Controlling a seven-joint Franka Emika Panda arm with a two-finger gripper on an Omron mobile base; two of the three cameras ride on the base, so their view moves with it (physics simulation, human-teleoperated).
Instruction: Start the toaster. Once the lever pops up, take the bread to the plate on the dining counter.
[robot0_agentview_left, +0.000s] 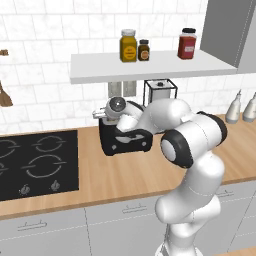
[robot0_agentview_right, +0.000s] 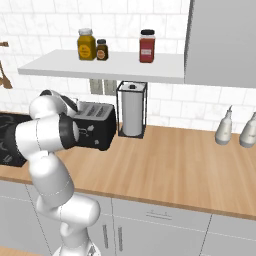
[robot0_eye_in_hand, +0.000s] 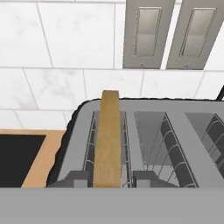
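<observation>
Close in: gripper (robot0_agentview_left: 102, 116) sits low over the toaster (robot0_agentview_left: 125, 140), at its end nearest the cooktop (robot0_agentview_left: 37, 162); fingertips are not visible, so I cannot tell whether they are spread or pinched, or on anything. Hand view looks straight down the slots: bread (robot0_eye_in_hand: 108, 138) stands on edge in the left-hand slot, top edge proud of the silvery top, neighbouring slots bare wire. Lever itself not made out from these angles, so stage of the toasting is a guess. Risks, as judged: a descent slightly off line puts a finger on the slot rail rather than either side of the slice; a thin slice pinched off-centre may tilt and jam against the wire guides on the way up; pulling with the lever down would drag it. Wall switches (robot0_eye_in_hand: 168, 33) stand close behind, paper towel holder (robot0_agentview_right: 131, 116) just beside the toaster — little swing room.
</observation>
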